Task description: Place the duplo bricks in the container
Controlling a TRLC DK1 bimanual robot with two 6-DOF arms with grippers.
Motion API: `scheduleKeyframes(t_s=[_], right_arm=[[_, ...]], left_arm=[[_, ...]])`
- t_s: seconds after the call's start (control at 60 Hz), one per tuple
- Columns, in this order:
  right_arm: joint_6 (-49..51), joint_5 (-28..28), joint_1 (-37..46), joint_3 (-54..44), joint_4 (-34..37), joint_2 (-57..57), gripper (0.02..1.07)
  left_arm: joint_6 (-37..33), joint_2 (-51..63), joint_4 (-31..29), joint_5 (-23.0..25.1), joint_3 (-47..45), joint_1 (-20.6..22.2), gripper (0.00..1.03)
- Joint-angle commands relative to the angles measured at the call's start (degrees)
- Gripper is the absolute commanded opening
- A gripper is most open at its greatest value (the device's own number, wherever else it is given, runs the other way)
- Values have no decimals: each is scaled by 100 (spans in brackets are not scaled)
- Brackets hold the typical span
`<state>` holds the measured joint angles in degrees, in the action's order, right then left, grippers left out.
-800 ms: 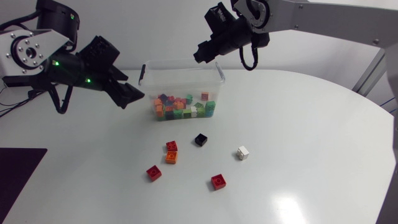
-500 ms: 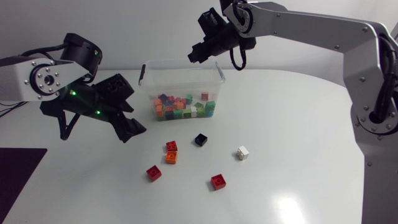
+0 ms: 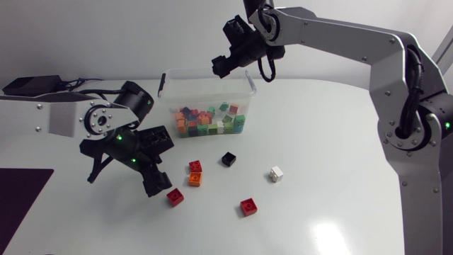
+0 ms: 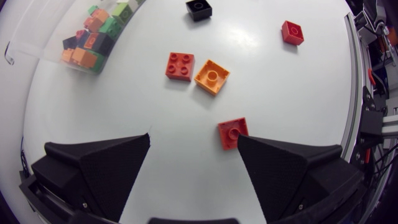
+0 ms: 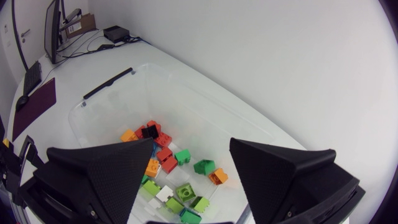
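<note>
Duplo bricks of moulded plastic (image 3: 209,122) are shown in two groups. Most are heaped in mixed colours inside the clear rectangular plastic container (image 3: 184,71) at the far side of the white surface (image 3: 340,142). Six lie loose on the surface nearer the arms: a small red brick (image 3: 175,197), a red four-stud brick (image 3: 195,166) just beside an orange brick (image 3: 195,180), a black brick (image 3: 228,159), a white brick (image 3: 276,173) and a second red brick (image 3: 248,206).

The left pincer (image 4: 194,140) is lowered close to the surface, with its fingers spread wide and nothing held. The small red brick lies just ahead of the gap, close against the tip of one finger. This placement is judged to prepare a grasp of that brick, which is not yet enclosed from two sides.

The right pincer (image 5: 191,146) is held above the container, with its fingers likewise wide apart and empty. This station is judged to suit a drop into the container, or to keep that arm clear of the left arm's working area. Centring of the brick between the left fingers is judged necessary before closing.
</note>
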<state>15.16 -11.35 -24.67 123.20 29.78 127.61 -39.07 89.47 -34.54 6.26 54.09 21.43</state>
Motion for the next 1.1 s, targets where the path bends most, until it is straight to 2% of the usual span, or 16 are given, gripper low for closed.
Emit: scheduleKeyframes(t_s=[0.0,0.267,0.45,0.617,0.717,0.833,0.85,1.083], right_arm=[[-22,90,-38,-428,81,-474,97],[101,318,-30,-2195,-16,-1933,97],[110,467,6,-3232,-7,-2715,97],[110,520,67,-4163,10,-3287,97],[101,591,50,-4620,19,-3568,96],[93,599,41,-5042,37,-3840,96],[93,599,50,-5104,45,-3884,96],[49,608,94,-5728,300,-3990,96]], left_arm=[[-83,211,-79,-72,-144,160,98],[5,668,-483,-99,76,318,97],[312,1090,-659,-99,304,502,96],[602,1406,-668,-90,515,678,89],[716,1529,-668,-90,603,678,77],[848,1626,-676,-81,630,669,41],[857,1635,-676,-72,630,669,39],[910,1582,-835,-72,621,669,33]])
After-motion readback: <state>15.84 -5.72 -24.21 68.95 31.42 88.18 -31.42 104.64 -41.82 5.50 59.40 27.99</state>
